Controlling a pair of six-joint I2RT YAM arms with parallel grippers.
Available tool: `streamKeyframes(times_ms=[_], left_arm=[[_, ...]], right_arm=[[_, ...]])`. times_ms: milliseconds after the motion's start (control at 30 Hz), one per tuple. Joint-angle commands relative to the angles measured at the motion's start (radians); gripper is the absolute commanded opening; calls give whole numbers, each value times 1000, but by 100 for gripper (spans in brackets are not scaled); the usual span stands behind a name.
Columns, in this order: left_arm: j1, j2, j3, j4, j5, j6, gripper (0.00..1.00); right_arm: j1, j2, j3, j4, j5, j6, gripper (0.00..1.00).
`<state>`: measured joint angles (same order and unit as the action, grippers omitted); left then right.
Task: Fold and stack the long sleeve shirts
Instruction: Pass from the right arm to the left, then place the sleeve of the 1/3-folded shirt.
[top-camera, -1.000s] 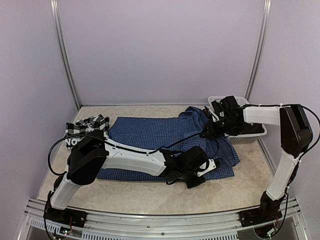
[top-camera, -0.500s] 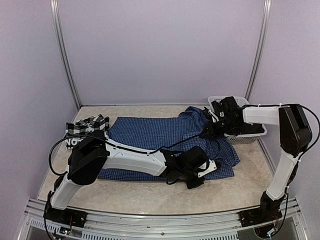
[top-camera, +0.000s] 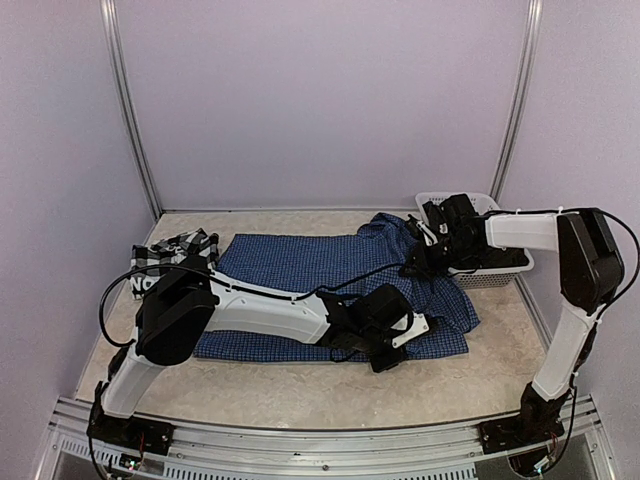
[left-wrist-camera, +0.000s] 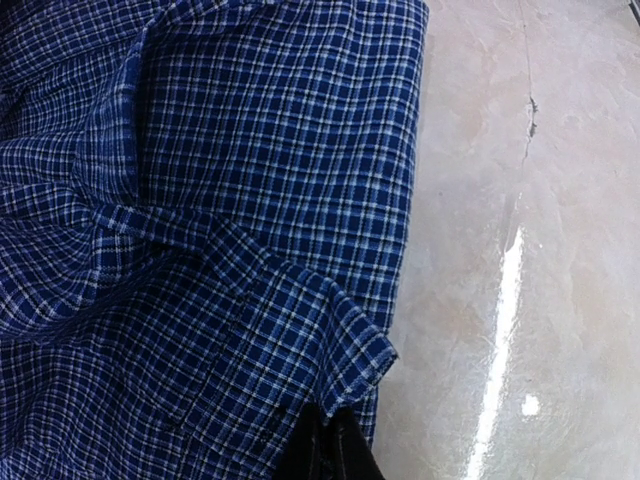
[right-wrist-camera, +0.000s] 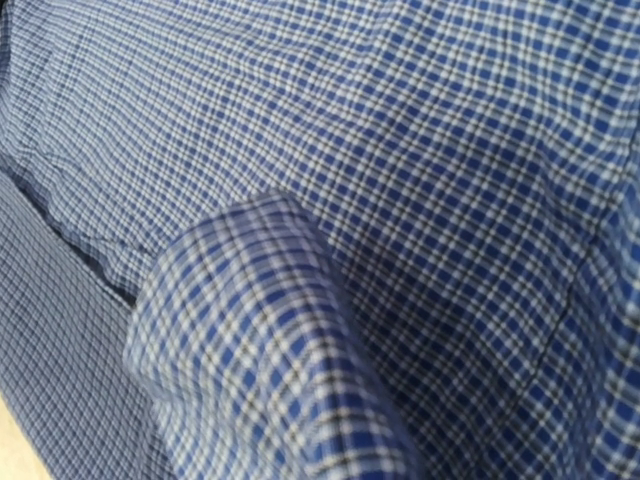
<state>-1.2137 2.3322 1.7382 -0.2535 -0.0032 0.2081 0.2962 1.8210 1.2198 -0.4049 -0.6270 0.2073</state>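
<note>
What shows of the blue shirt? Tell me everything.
The blue shirt is thin cloth with a fine dark check. It lies spread mostly flat on the table, rumpled at its right end. The left gripper pinches a hemmed edge near the front; the right gripper meets its far right corner, cloth hiding the fingers.

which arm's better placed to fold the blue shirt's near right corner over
Left. The left pincer is shut on the end of a folded-over flap by the near edge of the blue shirt; the right pincer sits farther back by the basket.

White "NO" (partly hidden), plaid shirt (top-camera: 176, 248)
</note>
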Motion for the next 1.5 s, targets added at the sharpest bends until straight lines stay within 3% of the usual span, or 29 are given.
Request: streamKeyframes(times_ms=[0, 200, 400, 567, 833, 1067, 1467], left_arm=[[1, 6, 10, 21, 6, -4, 1], [3, -24, -13, 37, 7, -10, 0], [-1, -146, -135, 68, -59, 57, 0], [9, -268, -208, -17, -118, 130, 0], [110, -408, -290, 4, -164, 97, 0], [192, -431, -228, 42, -217, 17, 0], [227, -330, 128, -46, -343, -77, 0]], right_arm=[[-12, 7, -13, 9, -13, -3, 1], [-12, 8, -14, 6, -10, -3, 3], [-12, -13, -5, -7, -1, -8, 25], [-11, -55, 4, -30, 13, -15, 41], [-11, -184, 4, -65, 33, -17, 67], [-12, -318, -68, -73, 79, 4, 70], [-12, -436, -267, -38, 95, -19, 68]])
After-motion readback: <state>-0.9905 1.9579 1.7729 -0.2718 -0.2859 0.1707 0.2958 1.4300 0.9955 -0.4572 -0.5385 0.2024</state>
